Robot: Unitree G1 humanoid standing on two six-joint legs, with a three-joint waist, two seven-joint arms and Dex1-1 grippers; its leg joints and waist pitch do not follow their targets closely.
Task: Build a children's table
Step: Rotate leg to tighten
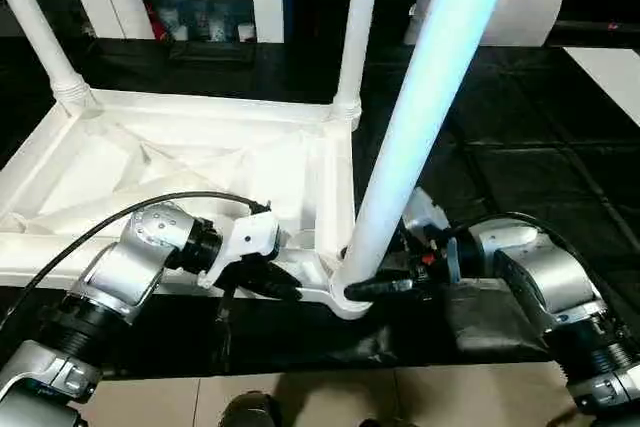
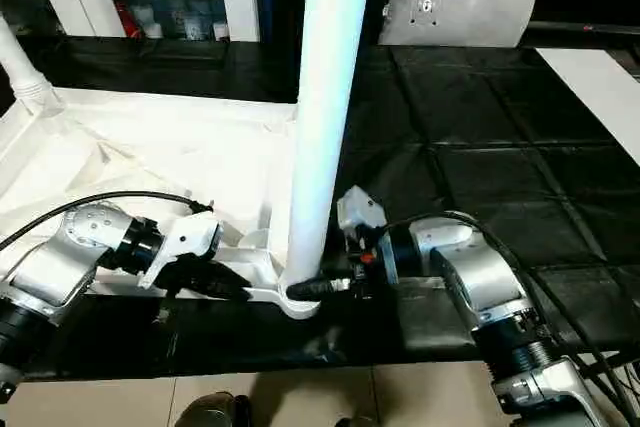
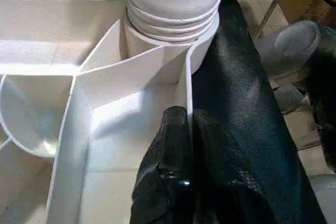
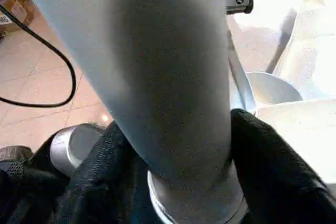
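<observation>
Your right pincer (image 1: pixel 385 287) has its two black fingers on either side of the base of the near white tapered plastic leg (image 1: pixel 420 117), hugging it just above the corner socket. Your left pincer (image 1: pixel 272 282) is closed, its fingers pressed on the side wall of the upturned white square plastic table top (image 1: pixel 190 172) beside that socket. The top lies ribbed side up on the black mat-covered bench (image 1: pixel 520 147), with two more legs standing in its far corners.

No readable text, labels, brands, numbers or signs anywhere
</observation>
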